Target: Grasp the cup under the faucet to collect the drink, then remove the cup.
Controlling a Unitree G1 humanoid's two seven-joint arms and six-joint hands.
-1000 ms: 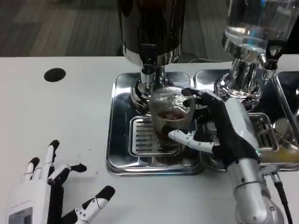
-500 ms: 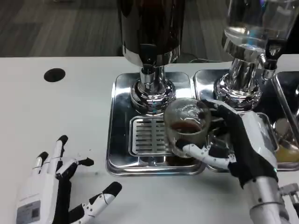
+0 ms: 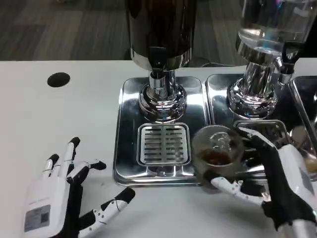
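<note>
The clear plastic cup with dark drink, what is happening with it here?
The right hand holds the clear plastic cup of dark drink above the front edge of the shiny metal drip tray, away from the chrome faucet of the dark dispenser. The left hand hovers open above the white table.

The cup (image 3: pixel 217 156) is clear plastic, upright, with a shallow layer of dark brown drink at its bottom. It sits over the front right corner of the steel drip tray (image 3: pixel 128 130), right of and nearer than the faucet (image 3: pixel 157 79).
</note>
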